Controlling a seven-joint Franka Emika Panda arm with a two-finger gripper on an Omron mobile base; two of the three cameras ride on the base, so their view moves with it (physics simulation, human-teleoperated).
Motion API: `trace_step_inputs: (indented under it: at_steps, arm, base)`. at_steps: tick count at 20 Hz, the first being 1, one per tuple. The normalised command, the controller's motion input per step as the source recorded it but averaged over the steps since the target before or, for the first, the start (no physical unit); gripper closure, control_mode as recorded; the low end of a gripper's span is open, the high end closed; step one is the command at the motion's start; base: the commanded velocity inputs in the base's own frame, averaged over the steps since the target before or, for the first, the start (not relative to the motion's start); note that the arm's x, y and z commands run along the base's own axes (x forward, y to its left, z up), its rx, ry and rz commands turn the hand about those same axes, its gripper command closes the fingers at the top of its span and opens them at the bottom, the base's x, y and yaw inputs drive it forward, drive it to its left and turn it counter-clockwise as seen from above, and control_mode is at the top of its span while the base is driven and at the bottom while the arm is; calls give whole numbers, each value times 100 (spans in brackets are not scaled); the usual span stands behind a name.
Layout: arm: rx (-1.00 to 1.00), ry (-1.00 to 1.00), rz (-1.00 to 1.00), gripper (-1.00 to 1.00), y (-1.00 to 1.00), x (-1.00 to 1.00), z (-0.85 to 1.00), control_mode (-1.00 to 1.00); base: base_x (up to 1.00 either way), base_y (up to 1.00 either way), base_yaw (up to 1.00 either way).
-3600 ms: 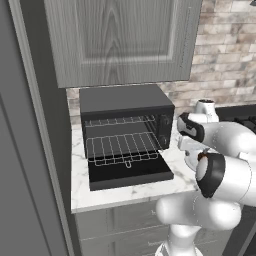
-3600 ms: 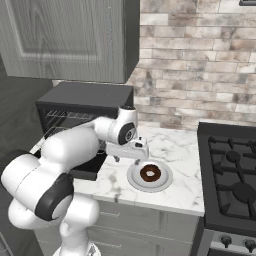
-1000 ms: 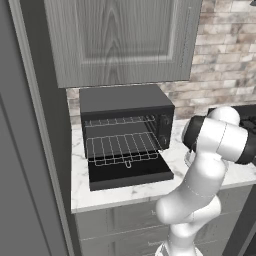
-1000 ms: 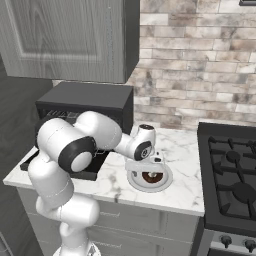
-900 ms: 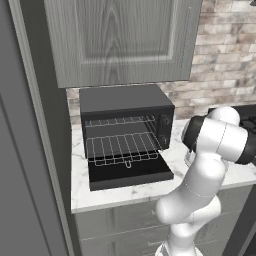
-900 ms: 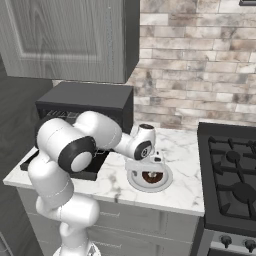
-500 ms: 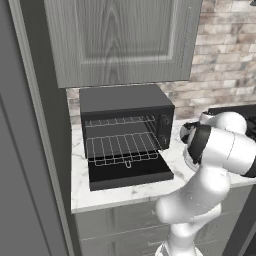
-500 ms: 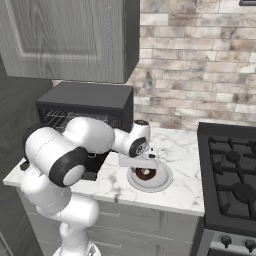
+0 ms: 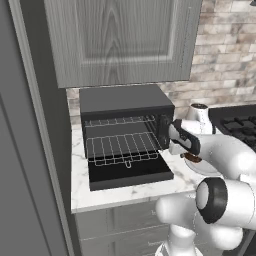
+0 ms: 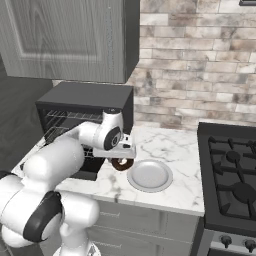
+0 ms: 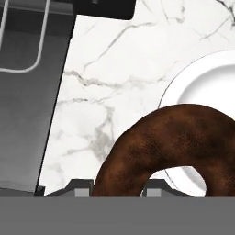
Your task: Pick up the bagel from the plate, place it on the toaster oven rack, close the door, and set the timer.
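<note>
Bagel lifted off the plate, held beside the open oven.

The gripper [image 10: 121,159] is closed on the bagel [image 10: 120,163], holding it in the air above the marble counter [image 10: 165,142], between the plate [image 10: 149,176] and the oven [image 9: 125,107]. The plate sits bare on the counter, just right of the bagel. The oven door [image 9: 131,174] lies folded down flat, and the rack [image 9: 122,147] is pulled partway out over it. A stove [image 10: 231,175] stands to the right, a grey cabinet [image 10: 65,37] hangs above, and brick wall [image 10: 200,55] runs behind.
</note>
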Motion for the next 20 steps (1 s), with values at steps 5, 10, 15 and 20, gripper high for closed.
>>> trace_step_inputs:
  at_steps: [5, 10, 15, 20]
  arm:
    - [0, 0, 2, 100, 82, -18, 67, -100]
    - [0, 1, 8, 100, 76, 3, 30, -100]
    - [0, 1, 12, 100, 57, 28, 3, -100]
    - [0, 3, 11, 100, 52, 44, 0, -100]
  base:
    - [0, 0, 0]
    - [0, 0, 0]
    - [0, 0, 0]
    - [0, 0, 0]
